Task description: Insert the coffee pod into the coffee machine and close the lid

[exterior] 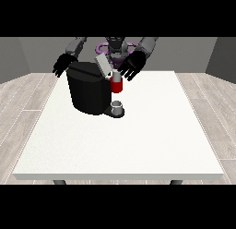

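Centrally, black coffee machine [88,92] on white counter [138,140], lid [103,65] raised; red thing at the machine [116,86]; both hands [132,65] [62,64] hovering, fingers spread.

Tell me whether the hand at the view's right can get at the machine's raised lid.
Probably yes: that hand hovers beside the raised lid of the coffee machine, with nothing visible between them.
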Motion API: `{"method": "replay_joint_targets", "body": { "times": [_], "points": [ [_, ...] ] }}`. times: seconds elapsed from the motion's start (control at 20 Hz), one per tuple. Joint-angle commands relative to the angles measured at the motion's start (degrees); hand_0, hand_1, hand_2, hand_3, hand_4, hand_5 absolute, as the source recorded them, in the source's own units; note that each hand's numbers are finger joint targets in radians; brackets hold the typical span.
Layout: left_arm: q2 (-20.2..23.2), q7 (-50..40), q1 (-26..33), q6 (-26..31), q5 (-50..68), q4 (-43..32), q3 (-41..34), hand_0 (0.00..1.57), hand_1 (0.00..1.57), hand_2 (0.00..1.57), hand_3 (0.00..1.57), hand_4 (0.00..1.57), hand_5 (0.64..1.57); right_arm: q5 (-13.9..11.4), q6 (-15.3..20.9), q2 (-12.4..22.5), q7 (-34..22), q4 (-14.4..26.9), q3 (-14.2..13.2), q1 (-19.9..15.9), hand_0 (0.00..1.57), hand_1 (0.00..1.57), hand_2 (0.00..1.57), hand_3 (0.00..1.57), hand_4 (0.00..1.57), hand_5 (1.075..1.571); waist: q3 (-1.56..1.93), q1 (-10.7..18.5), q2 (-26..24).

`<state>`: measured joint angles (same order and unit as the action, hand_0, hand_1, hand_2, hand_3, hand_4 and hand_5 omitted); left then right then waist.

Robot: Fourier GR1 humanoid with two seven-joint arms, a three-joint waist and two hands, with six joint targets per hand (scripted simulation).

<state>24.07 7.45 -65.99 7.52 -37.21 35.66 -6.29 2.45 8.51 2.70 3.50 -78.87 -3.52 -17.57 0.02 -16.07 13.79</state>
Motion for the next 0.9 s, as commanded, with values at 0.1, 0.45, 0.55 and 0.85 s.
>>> {"method": "replay_joint_targets", "body": {
  "times": [0.1,0.45,0.55,0.85],
  "points": [
    [-0.45,0.1,-0.92,0.12,-0.14,-0.76,-0.41,1.21,1.21,1.26,1.19,0.49,1.571,-0.7,1.57,-0.08,-1.94,-0.85,0.09,-2.04,0.0,0.0,0.0,0.0,0.44,1.571,-0.02,-0.03,0.83],
    [-3.49,-3.01,-1.29,0.45,-1.03,0.06,0.84,1.22,1.22,1.25,1.15,0.47,1.571,1.3,-0.39,1.49,1.91,3.78,-2.91,-2.47,0.0,0.0,0.0,0.0,0.43,1.571,0.02,1.31,1.53],
    [-0.5,-1.47,-1.96,0.5,-0.53,-0.96,-0.81,1.21,1.21,1.24,1.12,0.46,1.571,0.34,-0.42,-0.37,2.63,1.47,-0.14,-0.66,0.0,0.0,0.0,0.0,0.42,1.571,0.0,-0.53,2.81],
    [0.75,-0.27,-2.23,2.7,-1.52,-1.17,0.02,1.12,1.12,1.16,0.99,0.44,1.571,-0.45,3.34,-0.87,-1.83,0.06,-0.61,-3.97,0.0,0.0,0.0,0.0,0.4,1.571,-0.02,0.9,1.18]
  ]
}}
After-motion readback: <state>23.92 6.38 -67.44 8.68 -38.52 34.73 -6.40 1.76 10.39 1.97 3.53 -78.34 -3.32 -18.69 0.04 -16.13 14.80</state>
